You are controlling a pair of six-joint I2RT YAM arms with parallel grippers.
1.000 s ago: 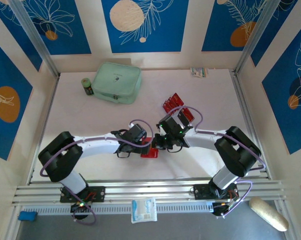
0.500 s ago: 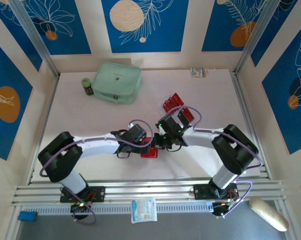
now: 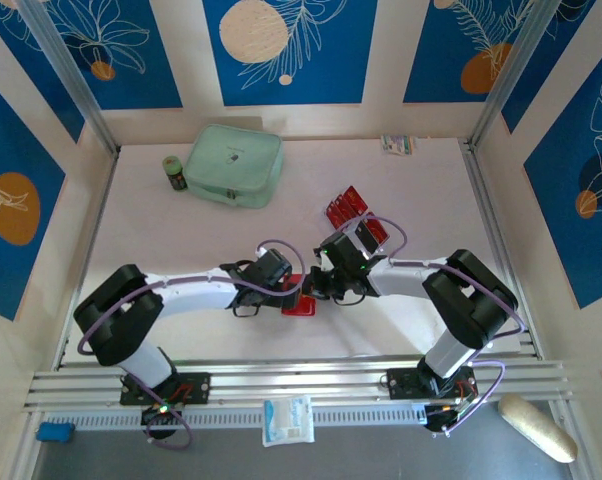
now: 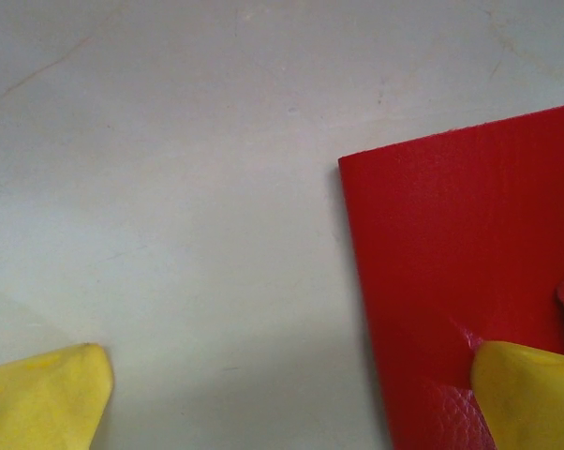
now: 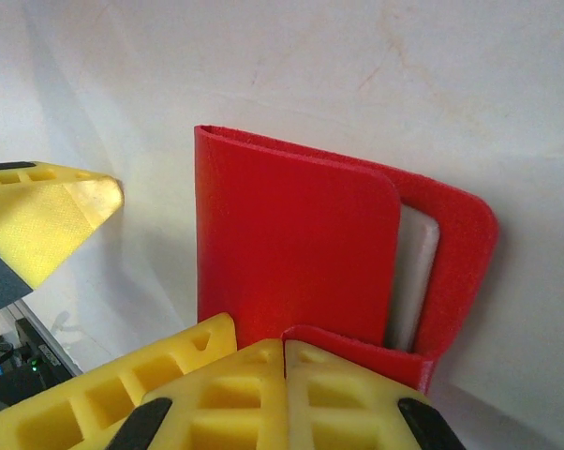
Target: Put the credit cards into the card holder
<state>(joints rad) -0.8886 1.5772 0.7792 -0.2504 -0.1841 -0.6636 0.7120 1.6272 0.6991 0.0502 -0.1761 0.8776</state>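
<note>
Pinching card holder point(image 5: 291, 234) edge, right hand point(image 5: 284, 354), left hand point(image 4: 287, 398) spread astride its corner, table point(image 4: 216, 141) between.

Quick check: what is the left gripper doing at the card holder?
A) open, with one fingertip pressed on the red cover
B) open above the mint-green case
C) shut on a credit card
A: the left gripper stands open, and one fingertip dents the cover of the card holder while the other is off it, over the table.
</note>
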